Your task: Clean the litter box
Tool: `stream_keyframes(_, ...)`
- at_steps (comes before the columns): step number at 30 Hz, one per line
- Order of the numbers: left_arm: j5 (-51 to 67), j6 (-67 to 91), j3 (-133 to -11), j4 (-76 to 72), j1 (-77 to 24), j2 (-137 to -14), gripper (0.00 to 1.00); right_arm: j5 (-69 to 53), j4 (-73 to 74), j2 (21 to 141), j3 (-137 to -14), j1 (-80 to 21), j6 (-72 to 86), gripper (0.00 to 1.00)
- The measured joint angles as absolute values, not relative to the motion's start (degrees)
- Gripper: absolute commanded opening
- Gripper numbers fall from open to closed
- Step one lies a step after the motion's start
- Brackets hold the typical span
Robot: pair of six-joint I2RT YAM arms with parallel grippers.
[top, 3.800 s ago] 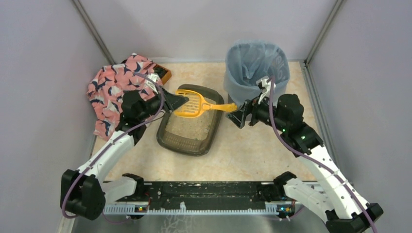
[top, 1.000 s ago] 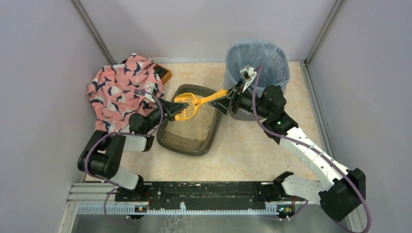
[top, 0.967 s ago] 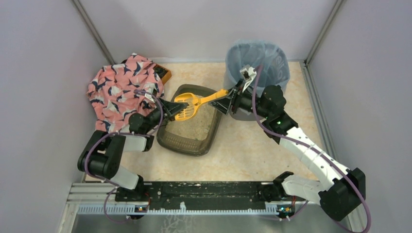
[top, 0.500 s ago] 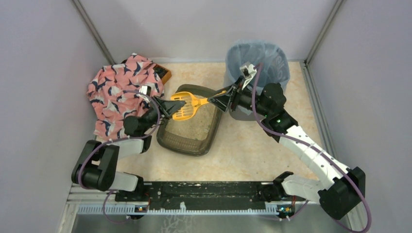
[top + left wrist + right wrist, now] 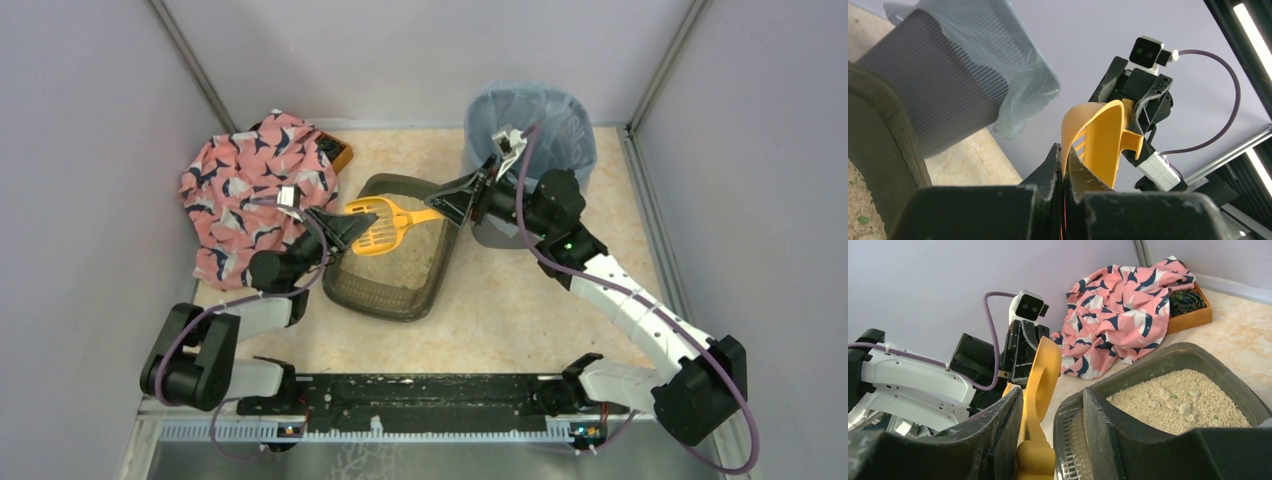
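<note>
Got a grey bin (image 5: 530,125) with a blue bag right behind the right pincer (image 5: 455,205), plus a pink cloth (image 5: 245,185) heaped over a wooden tray (image 5: 341,156) back left. Spotted the litter box (image 5: 385,300) in the middle, under a yellow scoop (image 5: 385,228): rim pinched tight in the left pincer (image 5: 340,228), handle straddled by the right one, spread, not clamping. Beige marbled floor (image 5: 500,320), lilac walls (image 5: 400,60). Can't make out much of the tray under that cloth.

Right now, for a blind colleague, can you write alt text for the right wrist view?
A yellow-orange plastic scoop stands between the open fingers of the right gripper, its far end pinched by the left gripper. Beside it sits the dark translucent plastic litter box of pale granules; a pink patterned cloth lies behind.
</note>
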State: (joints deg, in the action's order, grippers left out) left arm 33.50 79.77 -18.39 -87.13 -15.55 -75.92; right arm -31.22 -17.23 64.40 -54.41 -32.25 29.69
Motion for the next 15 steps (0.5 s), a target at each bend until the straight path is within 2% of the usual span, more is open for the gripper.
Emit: stream_keyframes(15, 32.1, 77.1, -18.4, -87.2, -15.7, -74.5, 0.00, -31.5, -18.9, 64.2, -53.3, -32.2, 31.1, 0.48)
